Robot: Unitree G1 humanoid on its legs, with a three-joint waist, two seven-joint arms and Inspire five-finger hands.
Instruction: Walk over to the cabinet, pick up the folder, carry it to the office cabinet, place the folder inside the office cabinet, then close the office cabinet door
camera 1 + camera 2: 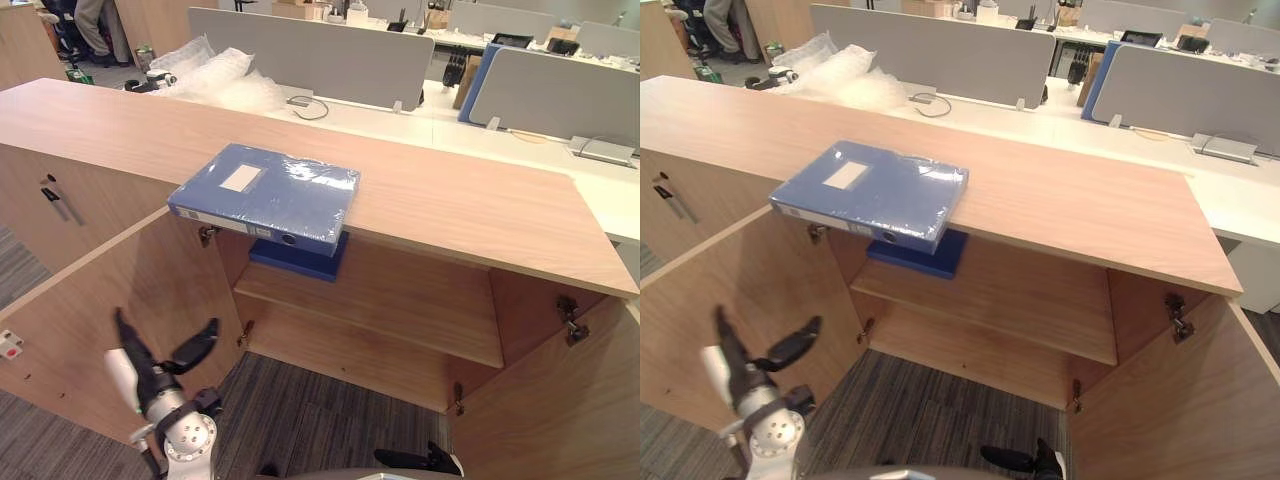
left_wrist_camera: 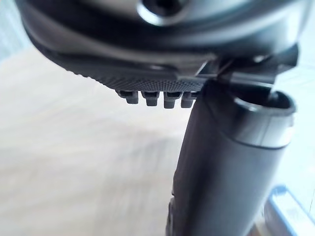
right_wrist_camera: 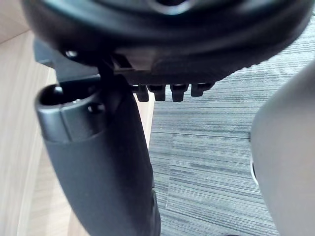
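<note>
A wooden cabinet (image 1: pixel 450 200) spans the middle of the frame with both doors swung open, the left door (image 1: pixel 110 300) at lower left and the right door (image 1: pixel 560 400) at lower right. The blue folder (image 1: pixel 265 193) lies flat on the cabinet's top, left of centre, its near end hanging out over the front edge. Inside, a shelf (image 1: pixel 400 300) splits the space in two. A second, darker blue folder (image 1: pixel 300 258) lies flat at the shelf's left end, right under the overhanging one.

The left hand (image 1: pixel 150 365) hangs at lower left in front of the left door, fingers straight and thumb spread, holding nothing. The right hand (image 1: pixel 415 461) sits at the bottom edge over the grey carpet (image 1: pixel 300 420), fingers stretched out and relaxed, also holding nothing. Bubble wrap (image 1: pixel 215 75) lies at upper left behind the cabinet.
</note>
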